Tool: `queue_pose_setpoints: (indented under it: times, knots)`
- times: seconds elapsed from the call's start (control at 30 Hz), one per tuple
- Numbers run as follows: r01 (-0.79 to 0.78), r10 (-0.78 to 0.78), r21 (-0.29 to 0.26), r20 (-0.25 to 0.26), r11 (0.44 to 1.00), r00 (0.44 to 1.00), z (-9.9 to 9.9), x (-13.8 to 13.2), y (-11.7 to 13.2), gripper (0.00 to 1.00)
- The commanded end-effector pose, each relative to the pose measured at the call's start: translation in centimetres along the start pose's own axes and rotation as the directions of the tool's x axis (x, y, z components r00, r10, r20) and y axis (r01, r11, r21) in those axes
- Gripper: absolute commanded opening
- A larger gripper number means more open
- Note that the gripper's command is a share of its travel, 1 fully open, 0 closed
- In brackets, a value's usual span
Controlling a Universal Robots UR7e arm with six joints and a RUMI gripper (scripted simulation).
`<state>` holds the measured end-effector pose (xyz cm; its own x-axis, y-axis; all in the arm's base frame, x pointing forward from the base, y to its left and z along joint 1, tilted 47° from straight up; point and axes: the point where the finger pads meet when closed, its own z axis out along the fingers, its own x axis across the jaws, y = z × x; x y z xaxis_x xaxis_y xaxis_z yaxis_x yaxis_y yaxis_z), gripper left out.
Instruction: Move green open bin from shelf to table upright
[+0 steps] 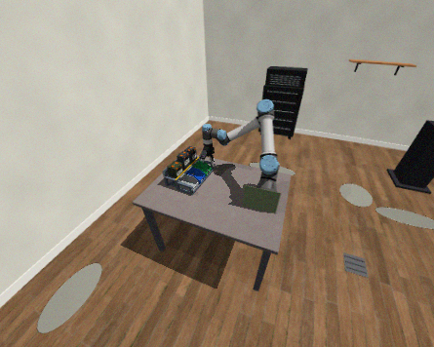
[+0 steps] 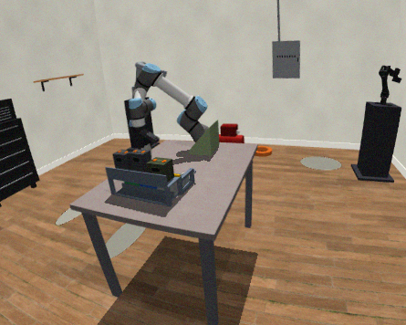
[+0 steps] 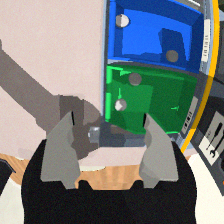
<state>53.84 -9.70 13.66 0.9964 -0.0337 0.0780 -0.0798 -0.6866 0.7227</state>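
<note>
The green open bin (image 1: 203, 167) (image 3: 167, 107) sits upright at the far end of the grey-blue shelf (image 2: 137, 177), beside a blue bin (image 1: 196, 175) (image 3: 145, 35). Two round grey parts, a darker one (image 3: 135, 79) and a lighter one (image 3: 120, 105), show inside it. My gripper (image 1: 209, 160) (image 3: 108, 113) is open and empty, above the shelf's end. In the wrist view its right fingertip overlaps the green bin's near edge and its left fingertip is over the table (image 1: 215, 210) (image 3: 55, 45). In the exterior view the shelf and boxes mostly hide the bin.
A grey bin (image 1: 188, 182) is at the shelf's near end. Dark boxes (image 1: 186, 157) (image 2: 139, 157) and an olive box (image 1: 175, 169) (image 2: 160, 168) stand on the wall side, behind a yellow strip (image 3: 216, 55). A green panel (image 1: 260, 199) (image 2: 208, 142) stands near the arm's base.
</note>
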Motion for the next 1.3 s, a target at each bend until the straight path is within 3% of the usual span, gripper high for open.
queue_pose_setpoints:
  times: [0.0,0.67,1.27]
  knots:
    - [0.000,0.000,0.000,-0.002,1.000,1.000,1.0,0.0,0.0,0.58]
    - [0.000,0.000,0.000,-0.002,1.000,1.000,4.1,0.0,0.0,0.58]
    - [0.000,0.000,0.000,-0.002,1.000,1.000,4.5,0.0,0.0,0.58]
